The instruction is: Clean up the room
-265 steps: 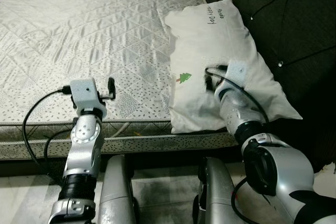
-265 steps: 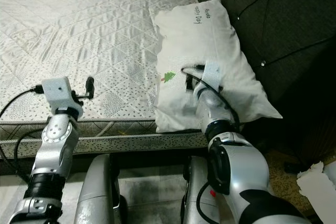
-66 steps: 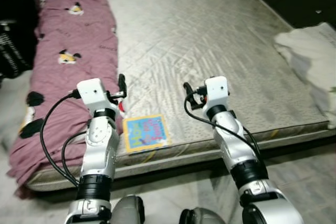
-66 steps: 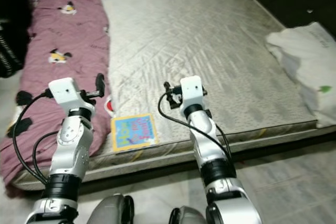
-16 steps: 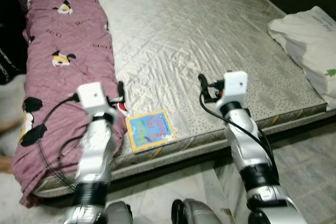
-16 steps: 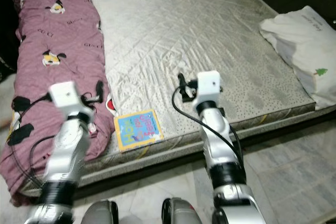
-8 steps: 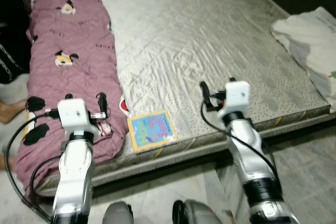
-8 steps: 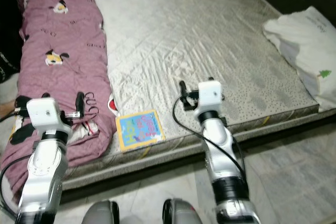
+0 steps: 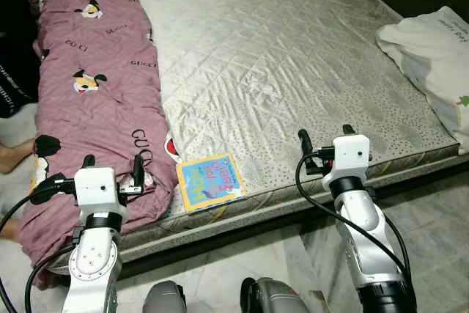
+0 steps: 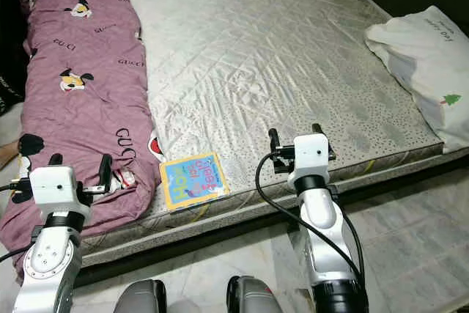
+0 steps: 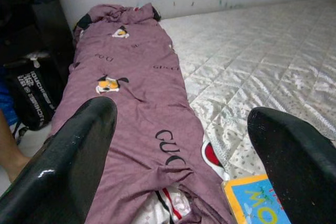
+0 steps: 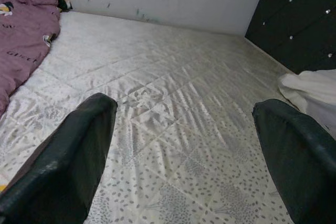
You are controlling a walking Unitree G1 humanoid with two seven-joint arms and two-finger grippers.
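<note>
Black bag beside purple blanket

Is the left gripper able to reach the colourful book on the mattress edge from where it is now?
Probably yes. The left gripper hangs open over the purple blanket, and the book lies flat beside that blanket with nothing on it or between them.

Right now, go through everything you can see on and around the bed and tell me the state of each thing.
Purple blanket: crumpled, along the mattress's left side.
Picture book: closed, flat at the front edge.
White pillow: lying at the right edge.
Mattress: bare, no sheet.
Left tool: open, empty.
Right tool: open, empty.
</note>
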